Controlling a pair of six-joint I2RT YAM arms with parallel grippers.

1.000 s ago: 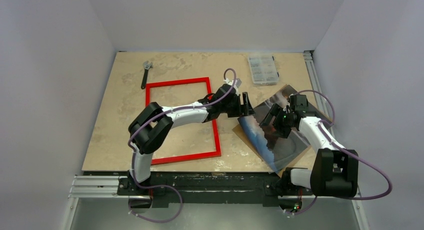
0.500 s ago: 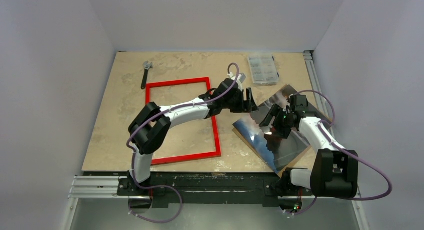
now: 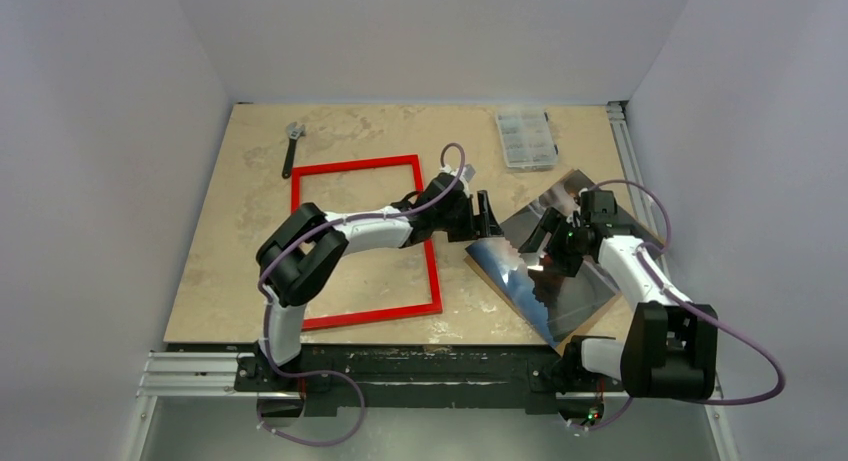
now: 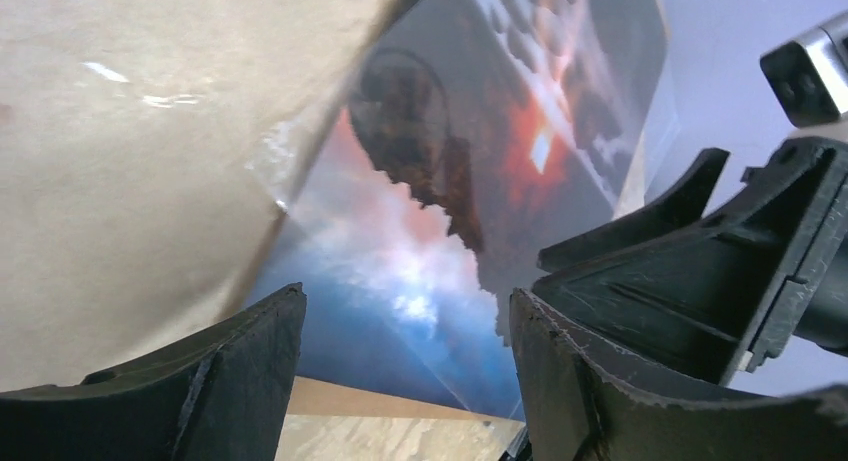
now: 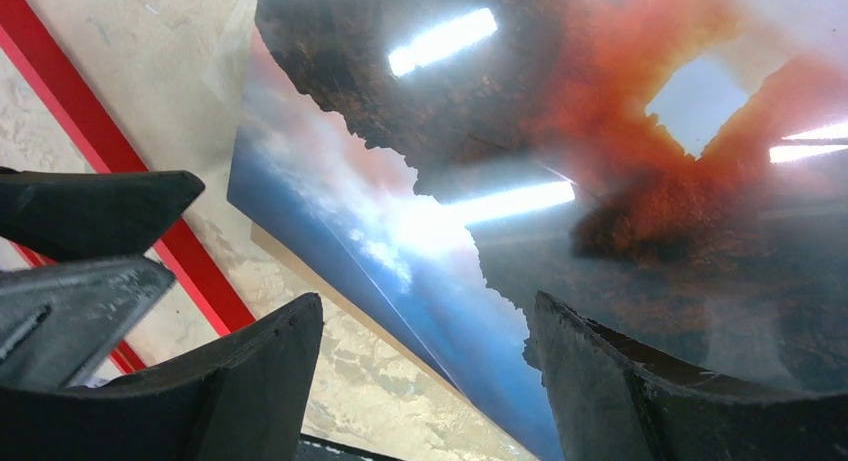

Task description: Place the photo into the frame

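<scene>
While both pincers stand wide open and empty, the left gripper (image 3: 491, 217) at the photo's (image 3: 556, 277) left edge and the right gripper (image 3: 532, 241) over it, the photo lies on the backing board (image 3: 481, 270), beside the frame (image 3: 432, 259). Probable faults: the glossy sheet slips or creases, or the board is pinched too.

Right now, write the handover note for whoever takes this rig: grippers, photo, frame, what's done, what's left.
Left gripper: open, empty, at the photo's left edge.
Right gripper: open, empty, low over the photo; contact cannot be told.
Photo: picture side up on the brown backing board, right of the frame, outside it.
Frame: flat on the table, red side up, nothing in it.
Done: nothing placed yet.
Left: grip the photo, carry it over, lay it in the frame.
</scene>
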